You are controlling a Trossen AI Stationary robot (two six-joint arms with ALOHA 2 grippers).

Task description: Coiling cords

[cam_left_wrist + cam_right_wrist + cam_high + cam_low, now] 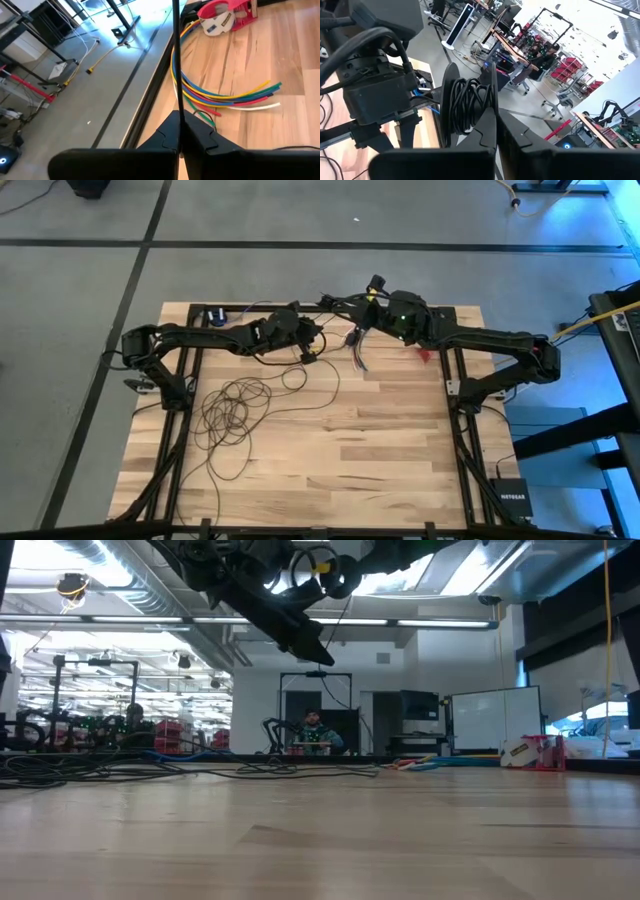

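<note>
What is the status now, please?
Left end effector shut on the cord, at the far edge. Right end effector shut on the rim of a reel of wound turns. Most loops lie loose near the left arm. Coloured wires close by.

Overhead looking down, table-level looking across, two close wrist views

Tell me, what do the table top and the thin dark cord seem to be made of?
The table top looks like jointed wood planks with a pale matt finish: grain and staggered seams show. The thin dark cord seems to be wire in a dark plastic or rubber sheath, since it lies in loose, limp loops; its core cannot be seen.
</note>
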